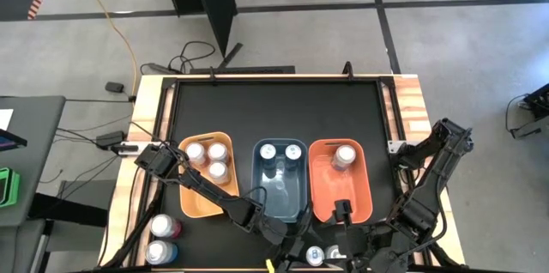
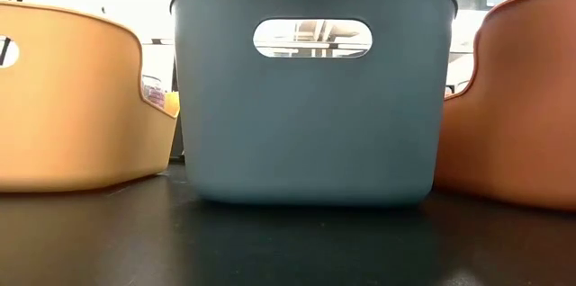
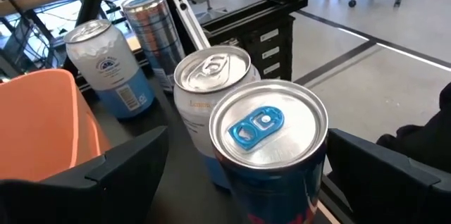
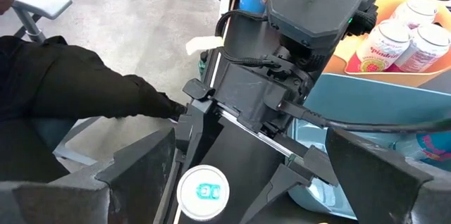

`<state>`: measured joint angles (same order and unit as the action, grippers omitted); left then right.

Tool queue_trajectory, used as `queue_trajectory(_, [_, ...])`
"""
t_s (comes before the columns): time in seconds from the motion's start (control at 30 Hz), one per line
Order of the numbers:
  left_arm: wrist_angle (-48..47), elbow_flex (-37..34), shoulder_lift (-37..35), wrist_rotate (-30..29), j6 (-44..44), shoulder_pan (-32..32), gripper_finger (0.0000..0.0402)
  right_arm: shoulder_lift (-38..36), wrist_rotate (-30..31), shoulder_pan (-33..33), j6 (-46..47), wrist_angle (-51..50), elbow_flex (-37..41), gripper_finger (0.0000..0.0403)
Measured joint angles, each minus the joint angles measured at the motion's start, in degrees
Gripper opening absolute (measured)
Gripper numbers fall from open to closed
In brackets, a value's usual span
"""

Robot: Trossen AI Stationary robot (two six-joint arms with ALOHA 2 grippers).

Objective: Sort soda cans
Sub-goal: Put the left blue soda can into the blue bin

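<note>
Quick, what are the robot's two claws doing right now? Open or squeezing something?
Left gripper: open, fingers on either side of a can with a blue tab, not squeezing it.
Right gripper: open, holding nothing.

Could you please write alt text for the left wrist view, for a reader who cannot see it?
The open left gripper straddles a can with a blue tab, its dark fingers on either side. A silver-topped can stands just behind it, two more cans farther back, and an orange bin beside them.
</note>
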<state>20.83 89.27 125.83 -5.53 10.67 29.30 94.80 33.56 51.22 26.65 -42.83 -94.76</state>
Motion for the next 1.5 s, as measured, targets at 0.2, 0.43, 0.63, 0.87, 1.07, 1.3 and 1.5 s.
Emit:
queue_trajectory(0.2, [-0.5, 0.0, -0.1, -0.3, 0.8, 0.0, 0.0375, 0.0, 1.0, 0.2, 0.8, 0.0, 0.0, 0.0383])
queue_trajectory(0.43, [-0.4, 0.0, -0.1, -0.4, 0.7, 0.0, 0.0375, 0.0, 2.0, 0.7, 1.0, 0.0, 0.0, 0.0383])
queue_trajectory(0.63, [-0.9, 0.0, -0.5, -0.4, 0.7, 0.0, 0.0375, 0.0, 2.2, 0.8, 2.1, 0.0, 0.0, 0.0383])
queue_trajectory(0.87, [-5.3, 0.0, -4.2, -0.5, 0.7, 0.0, 0.0375, 0.0, 3.0, 1.7, 3.1, 0.0, 0.0, 0.0383])
queue_trajectory(1.07, [-13.1, 0.0, -7.7, -2.6, 0.5, 0.5, 0.0375, 0.1, 4.1, 2.9, 6.4, -0.6, 0.0, 0.0383])
queue_trajectory(1.3, [-19.1, 0.0, -12.9, -11.1, 2.2, 4.0, 0.0375, 2.8, 4.0, 5.0, 12.7, -1.3, 0.0, 0.0383])
queue_trajectory(1.5, [-24.7, -1.9, -18.9, -20.8, 1.4, 6.9, 0.0375, 8.0, 0.8, 4.1, 15.8, 1.1, 0.0, 0.0383])
